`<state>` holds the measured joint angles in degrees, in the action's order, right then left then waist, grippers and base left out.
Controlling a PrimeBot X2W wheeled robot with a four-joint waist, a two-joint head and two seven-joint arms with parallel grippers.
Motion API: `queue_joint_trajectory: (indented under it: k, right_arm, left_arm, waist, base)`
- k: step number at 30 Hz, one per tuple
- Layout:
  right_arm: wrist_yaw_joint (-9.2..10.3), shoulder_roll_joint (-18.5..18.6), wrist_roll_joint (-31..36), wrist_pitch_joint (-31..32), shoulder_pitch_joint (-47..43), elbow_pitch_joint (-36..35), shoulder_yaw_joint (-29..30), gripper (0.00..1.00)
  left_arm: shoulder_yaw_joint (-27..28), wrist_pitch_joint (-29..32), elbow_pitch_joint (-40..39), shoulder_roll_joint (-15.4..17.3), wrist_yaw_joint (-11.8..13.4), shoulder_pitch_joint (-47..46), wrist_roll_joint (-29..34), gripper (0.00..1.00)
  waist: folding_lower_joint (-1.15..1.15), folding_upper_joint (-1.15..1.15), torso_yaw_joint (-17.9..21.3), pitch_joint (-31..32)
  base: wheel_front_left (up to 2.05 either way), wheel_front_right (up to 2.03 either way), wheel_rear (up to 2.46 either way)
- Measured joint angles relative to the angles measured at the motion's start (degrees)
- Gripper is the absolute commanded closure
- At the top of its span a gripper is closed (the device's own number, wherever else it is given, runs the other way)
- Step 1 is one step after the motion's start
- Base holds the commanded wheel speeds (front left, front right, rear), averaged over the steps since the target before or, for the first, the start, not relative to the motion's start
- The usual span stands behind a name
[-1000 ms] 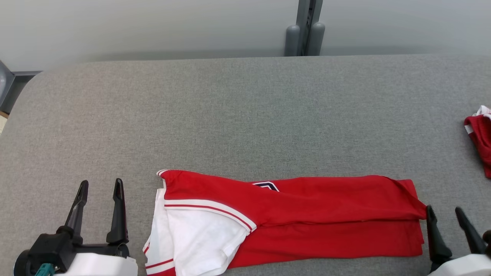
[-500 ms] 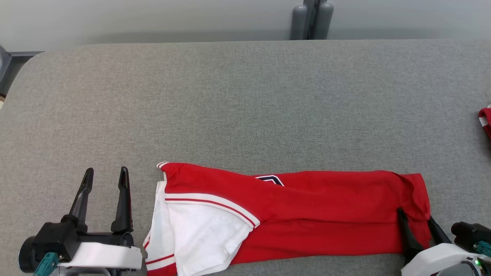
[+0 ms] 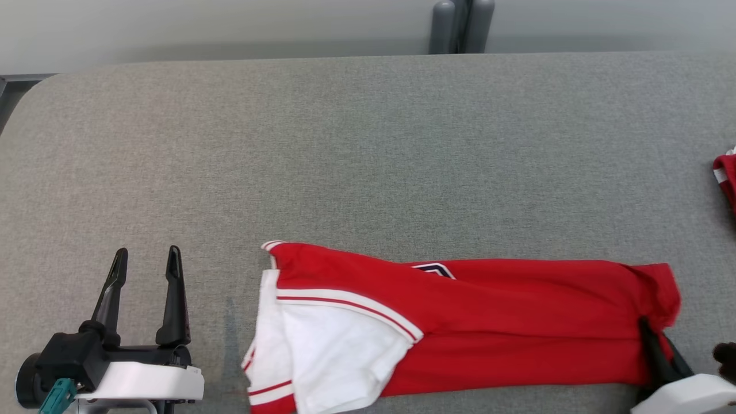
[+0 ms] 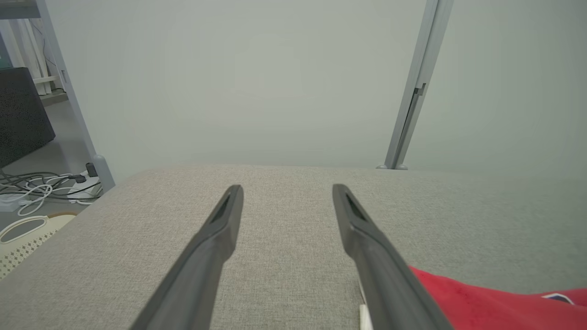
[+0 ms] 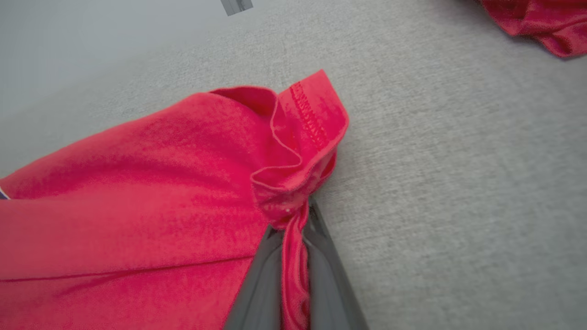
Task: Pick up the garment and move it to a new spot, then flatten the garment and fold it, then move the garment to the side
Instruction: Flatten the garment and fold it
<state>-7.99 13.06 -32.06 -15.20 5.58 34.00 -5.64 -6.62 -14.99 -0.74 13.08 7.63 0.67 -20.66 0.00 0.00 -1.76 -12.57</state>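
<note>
The garment [image 3: 506, 322] is a red shirt with a white, red-striped sleeve, folded into a long band along the near side of the grey table [image 3: 368, 155]. At its right end my right gripper [image 3: 657, 342] is shut on the hem, and the right wrist view shows red cloth [image 5: 293, 256] pinched between the two dark fingers, bunched up above them. My left gripper [image 3: 144, 273] stands open at the lower left, apart from the shirt's white sleeve end [image 3: 322, 356]. In the left wrist view its gripper [image 4: 286, 190] points over bare table, with a red corner of the garment [image 4: 481, 302] at lower right.
A second red and white cloth [image 3: 725, 178] lies at the table's right edge, also the red cloth [image 5: 536, 20] at the top right of the right wrist view. A grey post [image 3: 457, 26] stands behind the table. Cables [image 4: 41, 190] lie on the floor off the left end.
My right gripper moved onto the garment's right end and shut on its hem, which now bunches up. The head camera has shifted. The left gripper stays open.
</note>
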Motion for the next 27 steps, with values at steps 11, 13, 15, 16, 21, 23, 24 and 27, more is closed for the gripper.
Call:
queue_joint_trajectory:
  k: [11, 13, 15, 16, 21, 23, 24, 27]
  right_arm:
    - [0.49, 5.05, 0.20, 0.07, -4.49, -4.49, 8.80, 1.00]
    - [0.51, 5.19, 0.24, 0.07, -4.63, -7.20, 7.26, 1.00]
    - [0.51, 4.78, -0.08, 0.08, -4.61, -11.49, 5.28, 1.00]
    - [0.51, 4.72, 0.18, 0.42, -4.60, -14.27, 4.13, 1.00]
    - [0.51, 2.87, 3.02, 5.92, -4.77, -28.31, -0.09, 1.00]
    - [0.51, 1.47, 4.47, 8.58, -4.67, -33.06, -2.30, 1.00]
    - [0.51, 0.64, 5.06, 10.15, -4.53, -34.85, -3.72, 1.00]
    - [0.51, -1.82, 6.04, 13.46, -3.52, -39.00, -8.11, 1.00]
  left_arm:
    - [1.15, 0.00, -0.16, -0.68, -0.09, 0.46, 0.43, 0.00]
    - [1.26, 0.00, -0.12, -0.76, -0.20, 0.85, 0.48, 0.00]
    - [1.49, 0.00, -0.11, -0.78, -0.26, 1.29, 0.51, 0.00]
    - [1.75, 0.00, -0.19, -0.80, -0.24, 1.38, 0.51, 0.00]
    - [2.20, 0.00, -0.60, -0.83, -0.01, 1.70, 0.59, 0.00]
    - [2.09, 0.00, -0.48, -0.83, -0.01, 1.75, 0.60, 0.00]
    - [1.99, 0.00, -0.42, -0.83, -0.05, 1.74, 0.63, 0.00]
    - [1.53, 0.00, -0.18, -0.97, -0.35, 1.53, 0.85, 0.00]
  waist:
    - [0.00, 0.00, 1.68, 0.69]
    - [0.00, 0.00, 1.89, 1.08]
    - [0.00, 0.00, 2.19, 1.35]
    - [0.00, 0.00, 2.43, 1.49]
    - [0.00, 0.00, 3.72, 1.83]
    - [0.00, 0.00, 3.86, 1.89]
    - [0.00, 0.00, 3.87, 1.92]
    - [0.00, 0.00, 3.49, 2.09]
  base:
    - [0.00, 0.00, 0.00]
    - [0.00, 0.00, 0.00]
    - [0.00, 0.00, 0.00]
    - [0.00, 0.00, 0.00]
    - [0.00, 0.00, 0.00]
    - [0.00, 0.00, 0.00]
    - [0.00, 0.00, 0.00]
    - [0.00, 0.00, 0.00]
